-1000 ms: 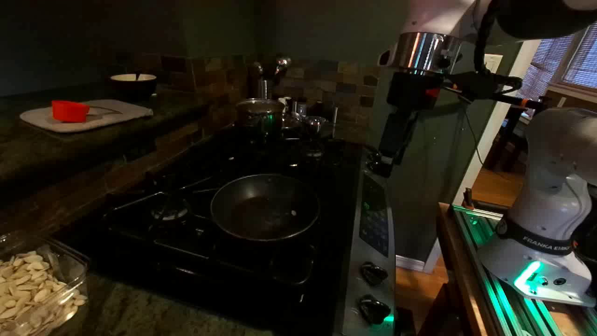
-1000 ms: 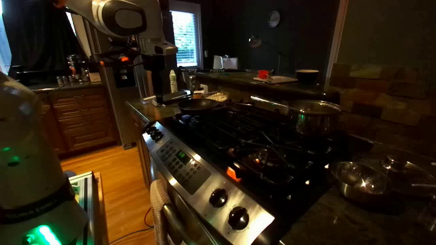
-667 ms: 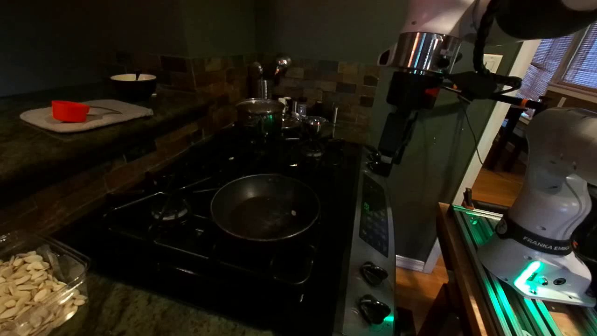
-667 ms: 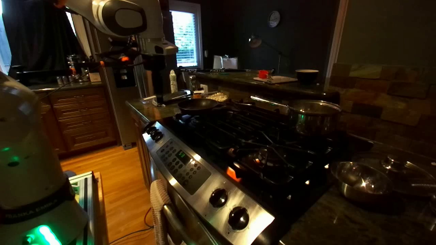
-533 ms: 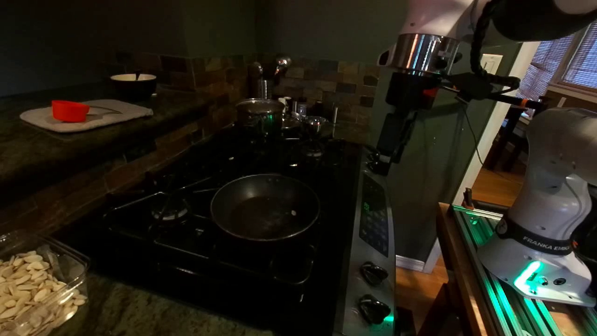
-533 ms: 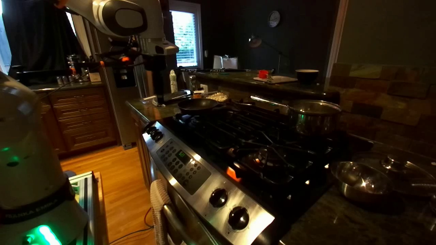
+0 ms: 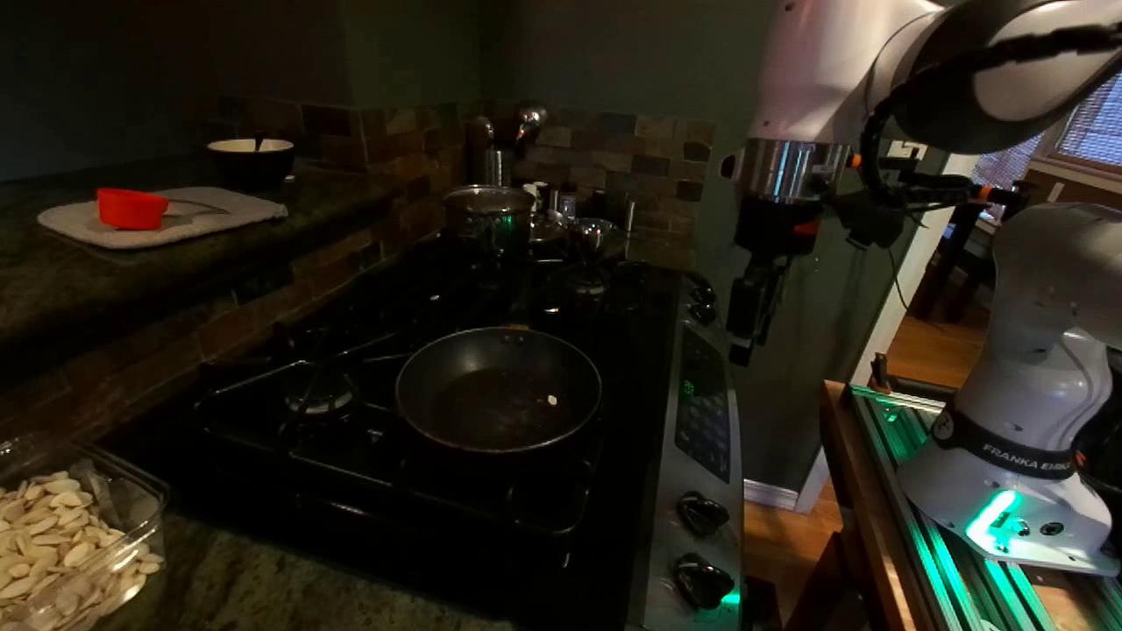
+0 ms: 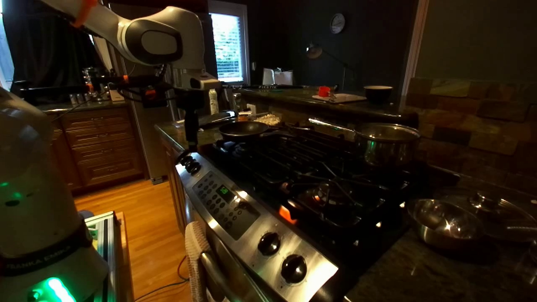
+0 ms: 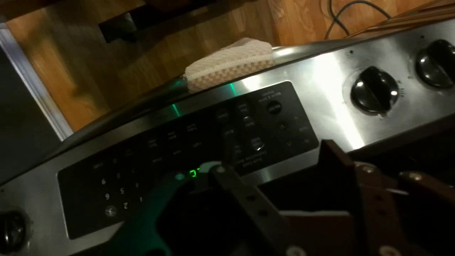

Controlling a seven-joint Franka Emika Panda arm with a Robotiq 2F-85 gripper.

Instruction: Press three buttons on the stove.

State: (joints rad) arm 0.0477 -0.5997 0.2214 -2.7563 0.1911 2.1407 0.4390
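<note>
Hovering gripper [image 7: 746, 349], apparently above stove edge [image 7: 668, 492]

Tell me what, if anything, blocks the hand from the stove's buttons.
Nothing visible stands between the hand and the buttons. In the wrist view, black knobs flank the button panel and the towel hangs beyond its edge; neither crosses it. The hand itself hides part of the panel there.
</note>
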